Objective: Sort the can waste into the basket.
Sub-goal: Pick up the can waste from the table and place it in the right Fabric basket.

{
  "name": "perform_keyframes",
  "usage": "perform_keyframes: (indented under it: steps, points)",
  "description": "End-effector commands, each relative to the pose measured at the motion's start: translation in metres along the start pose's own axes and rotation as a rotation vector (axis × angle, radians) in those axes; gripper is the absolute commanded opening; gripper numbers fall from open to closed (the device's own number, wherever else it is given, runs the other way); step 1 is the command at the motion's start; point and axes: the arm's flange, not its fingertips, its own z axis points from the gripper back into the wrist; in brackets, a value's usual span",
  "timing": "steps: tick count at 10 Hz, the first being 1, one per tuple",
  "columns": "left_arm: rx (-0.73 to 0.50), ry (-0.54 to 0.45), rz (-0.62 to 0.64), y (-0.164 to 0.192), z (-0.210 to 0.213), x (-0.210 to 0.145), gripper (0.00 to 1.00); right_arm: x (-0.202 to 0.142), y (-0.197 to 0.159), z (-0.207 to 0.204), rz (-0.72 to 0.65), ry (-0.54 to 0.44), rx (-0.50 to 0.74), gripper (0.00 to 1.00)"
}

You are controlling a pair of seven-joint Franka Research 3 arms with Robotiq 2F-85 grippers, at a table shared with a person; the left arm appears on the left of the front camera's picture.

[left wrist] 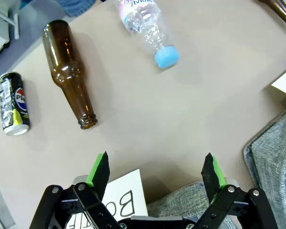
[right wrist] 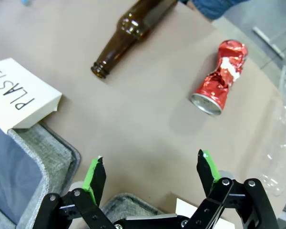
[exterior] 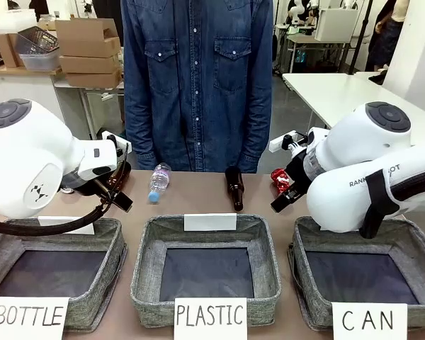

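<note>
Both your claws were spread wide and pinched nothing. Your left claw [left wrist: 156,162] hung over the worktop [left wrist: 195,109], just past the far rim of the BOTTLE basket [exterior: 92,312]. The black Pepsi can [left wrist: 13,102] lay on its side, well off to one side of the fingers. A brown glass bottle [left wrist: 69,71] lay right beside it, nearer the middle, and a clear plastic bottle [left wrist: 148,28] with a blue cap lay farther out.

Your right claw [right wrist: 150,160] hovered at the far edge of the CAN basket [exterior: 313,312]. The red dented can [right wrist: 219,76] lay on its side ahead of it, open end toward the claw and apart from both fingers. A second brown bottle [right wrist: 128,33] lay near it, mouth pointing toward the PLASTIC sign [right wrist: 19,93].

Both cans sat on the worktop outside the CAN basket — the red one on that basket's side, the black one at the far left. A person [exterior: 198,85] in a denim shirt stood at the far side.
</note>
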Motion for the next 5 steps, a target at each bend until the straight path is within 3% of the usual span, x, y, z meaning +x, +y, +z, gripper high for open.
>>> perform_keyframes:
  steps: [1,3,4,5]
  points:
    - [0.000,0.000,0.000,0.000,0.000,0.000,1.00,0.000,0.000,0.000,0.000,0.000,0.000,1.00]
    - [0.000,0.000,0.000,0.000,0.000,0.000,1.00,0.000,0.000,0.000,0.000,0.000,0.000,1.00]
    - [0.017,0.005,0.034,0.004,0.044,0.006,1.00,0.003,-0.004,0.040,-0.066,0.032,0.016,1.00]
    - [-0.086,0.022,0.046,0.002,0.104,0.001,1.00,-0.005,-0.010,0.091,-0.107,0.019,0.015,1.00]
